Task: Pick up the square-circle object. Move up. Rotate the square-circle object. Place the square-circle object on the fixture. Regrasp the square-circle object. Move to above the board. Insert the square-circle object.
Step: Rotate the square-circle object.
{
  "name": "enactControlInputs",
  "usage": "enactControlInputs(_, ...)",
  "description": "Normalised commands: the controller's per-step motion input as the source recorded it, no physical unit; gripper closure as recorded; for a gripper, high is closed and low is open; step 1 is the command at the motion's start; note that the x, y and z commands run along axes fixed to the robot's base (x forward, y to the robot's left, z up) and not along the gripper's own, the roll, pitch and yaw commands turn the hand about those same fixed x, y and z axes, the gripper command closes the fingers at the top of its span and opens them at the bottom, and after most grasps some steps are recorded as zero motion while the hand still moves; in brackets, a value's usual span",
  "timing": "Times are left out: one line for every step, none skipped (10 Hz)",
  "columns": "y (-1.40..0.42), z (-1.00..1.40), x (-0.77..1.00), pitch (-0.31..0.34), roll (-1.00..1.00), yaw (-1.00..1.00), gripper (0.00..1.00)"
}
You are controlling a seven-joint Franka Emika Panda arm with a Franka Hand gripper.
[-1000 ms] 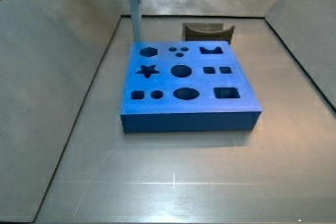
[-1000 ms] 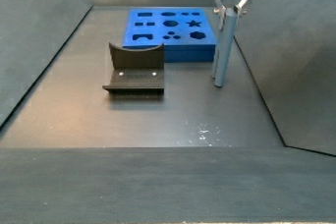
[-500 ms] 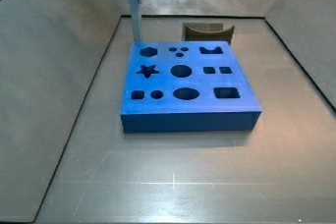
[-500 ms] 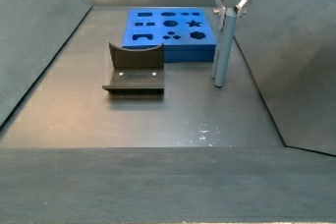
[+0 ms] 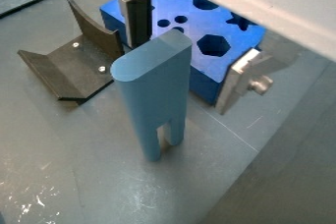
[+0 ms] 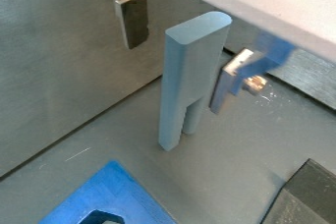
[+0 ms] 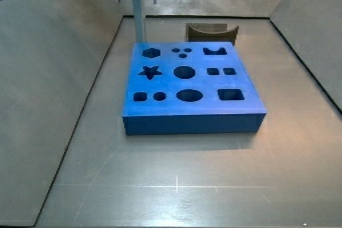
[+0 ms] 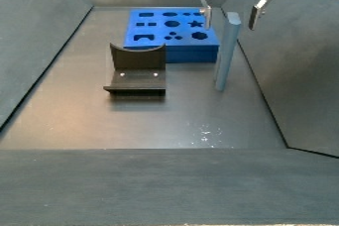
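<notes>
Wrist views both show the square-circle object [image 5: 155, 95] standing upright on the grey floor [image 5: 250, 179], its long axis vertical, flat end up and a slot cut into its lower end. The gripper [image 5: 184, 39] is spread wide around the bar's upper part: one finger [image 5: 137, 20] with its dark pad stands clear on one side, the other finger [image 5: 243, 79] clear on the opposite side, and neither touches the bar. The same gap on both sides appears in a wrist view [image 6: 197, 46], where the bar [image 6: 191, 81] stands free on its own base. In a side view the bar [image 8: 224, 52] stands just right of the board [image 8: 169, 33], close to its right edge without touching it that can be seen, with the gripper [image 8: 231, 12] straddling its top. The fixture [image 8: 135, 69] sits on the floor left of the bar and nearer than the board, well apart from the bar. In a side view from the opposite end, the bar [image 7: 135, 14] rises vertically at the board's [image 7: 187, 87] far left corner, the fixture [image 7: 209, 32] beyond the board's far edge.
</notes>
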Motion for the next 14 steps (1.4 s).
enactControlInputs(0.01,0.01,0.01,-0.01,-0.21,-0.03,0.0)
enactControlInputs(0.01,0.0,0.01,-0.009,-0.21,-0.03,0.0)
enactControlInputs(0.01,0.0,0.01,-0.008,-0.21,-0.03,0.0)
enactControlInputs(0.01,0.0,0.01,-0.007,-0.21,-0.03,0.0)
enactControlInputs(0.01,0.0,0.01,-0.006,-0.21,-0.03,0.0)
enactControlInputs(0.01,0.0,0.01,-0.006,-0.21,-0.03,0.0)
enactControlInputs(0.01,0.0,0.01,-0.006,-0.21,-0.03,0.0)
enactControlInputs(0.01,0.0,0.01,-0.006,-0.21,-0.03,0.0)
enactControlInputs(0.01,0.0,0.01,-0.006,-0.21,-0.03,0.0)
enactControlInputs(0.01,0.0,0.01,-0.006,-0.21,-0.03,0.0)
enactControlInputs(0.01,0.0,0.01,-0.006,-0.21,-0.03,0.0)
enactControlInputs(0.01,0.0,0.01,-0.006,-0.21,-0.03,0.0)
enactControlInputs(0.01,0.0,0.01,-0.006,-0.21,-0.03,0.0)
enactControlInputs(0.0,1.0,0.0,-0.006,-0.21,-0.03,0.0)
